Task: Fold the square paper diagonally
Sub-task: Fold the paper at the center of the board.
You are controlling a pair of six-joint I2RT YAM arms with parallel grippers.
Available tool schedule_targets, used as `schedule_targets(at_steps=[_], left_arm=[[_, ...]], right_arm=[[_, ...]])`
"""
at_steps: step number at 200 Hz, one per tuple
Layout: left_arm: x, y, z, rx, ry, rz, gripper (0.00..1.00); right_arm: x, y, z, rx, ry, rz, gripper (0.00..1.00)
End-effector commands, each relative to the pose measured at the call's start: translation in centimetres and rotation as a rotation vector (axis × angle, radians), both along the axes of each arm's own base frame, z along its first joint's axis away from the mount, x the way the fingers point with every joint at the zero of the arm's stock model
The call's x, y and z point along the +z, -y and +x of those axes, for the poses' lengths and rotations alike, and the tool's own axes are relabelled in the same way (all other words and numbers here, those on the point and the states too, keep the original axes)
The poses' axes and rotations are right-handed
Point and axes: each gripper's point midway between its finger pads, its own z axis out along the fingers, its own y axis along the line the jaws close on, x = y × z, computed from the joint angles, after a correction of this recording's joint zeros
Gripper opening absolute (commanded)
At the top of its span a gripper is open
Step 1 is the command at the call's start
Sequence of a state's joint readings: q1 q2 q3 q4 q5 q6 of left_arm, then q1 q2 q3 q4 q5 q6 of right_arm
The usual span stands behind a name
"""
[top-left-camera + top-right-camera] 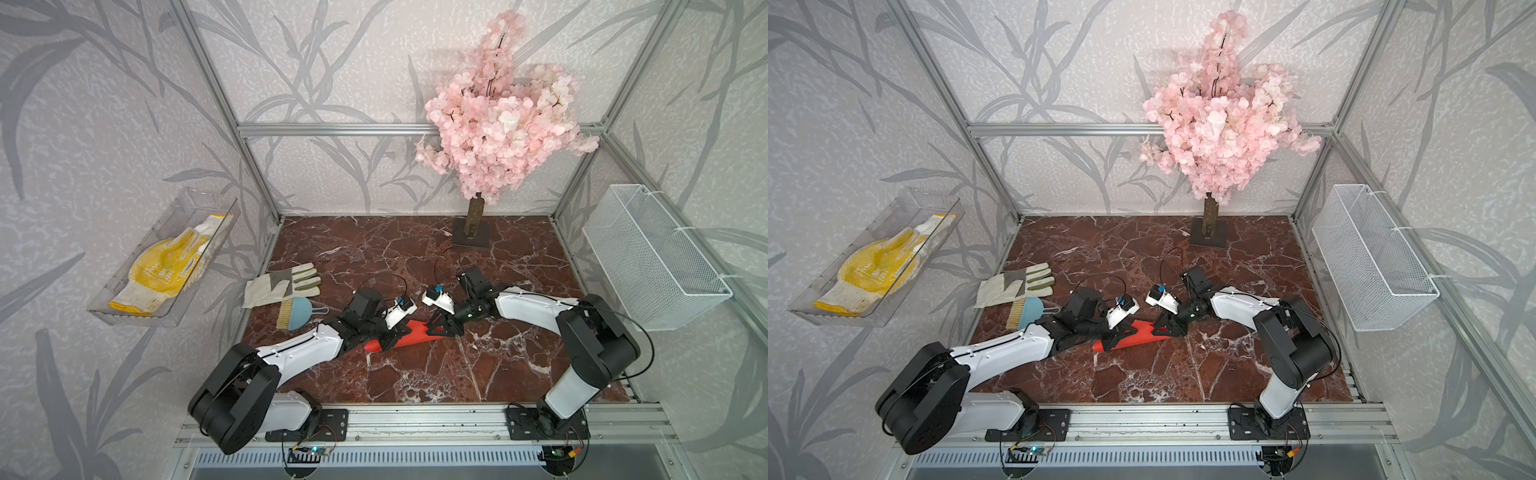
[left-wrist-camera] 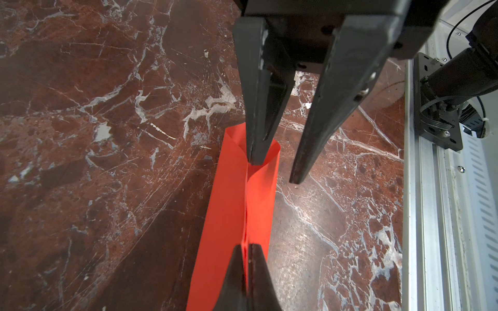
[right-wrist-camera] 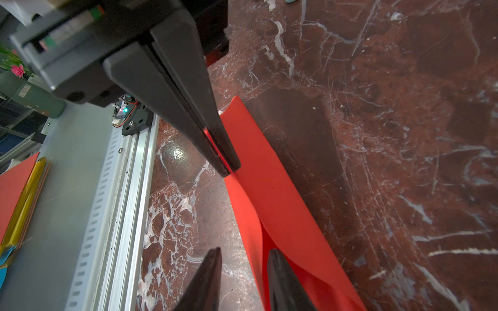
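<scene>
The square paper (image 1: 409, 338) is bright red-orange and curled over into a loose fold at mid-table, seen in both top views (image 1: 1138, 336). My left gripper (image 2: 246, 247) is shut on the paper (image 2: 229, 202), pinching its two layers together at one end. From the right wrist view the left gripper (image 3: 230, 171) shows as closed fingers clamping the paper (image 3: 269, 194). My right gripper (image 3: 244, 251) stands open at the other end. One of its fingers (image 3: 273, 258) sits inside the curl and the other outside, with one paper layer between them.
A pale work glove (image 1: 278, 284) and a blue brush (image 1: 299, 313) lie at the left of the marble table (image 1: 415, 257). A pink blossom tree (image 1: 473, 232) stands at the back. A white mesh basket (image 1: 648, 257) hangs right, a clear tray (image 1: 137, 316) left.
</scene>
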State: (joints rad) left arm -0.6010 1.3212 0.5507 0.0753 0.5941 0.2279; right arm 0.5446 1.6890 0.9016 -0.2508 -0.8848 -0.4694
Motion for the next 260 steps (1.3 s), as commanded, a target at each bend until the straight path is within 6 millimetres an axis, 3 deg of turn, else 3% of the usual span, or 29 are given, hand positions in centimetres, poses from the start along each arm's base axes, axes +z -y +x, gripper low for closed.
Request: schedule_targets(at_steps=[1,64,110,260], left_arm=[[0.8,0.5,0.5,0.0,0.004,-0.014,0.0],[0.6,0.5,0.6,0.0,-0.012,-0.007,0.0],[0.6,0.6,0.6,0.0,-0.018,-0.009,0.06],[0.3,0.7,0.6,-0.002,-0.044,0.002,0.11]], right_arm=[[0.3,-0.4,-0.5,0.028,-0.02,0.008,0.31],[0.4,-0.5,-0.6,0.036,-0.015,-0.001,0.12],[0.2,-0.3,-0.4,0.032,-0.001,-0.019,0.0],[0.1,-0.2,0.4,0.015,0.046,-0.039,0.0]])
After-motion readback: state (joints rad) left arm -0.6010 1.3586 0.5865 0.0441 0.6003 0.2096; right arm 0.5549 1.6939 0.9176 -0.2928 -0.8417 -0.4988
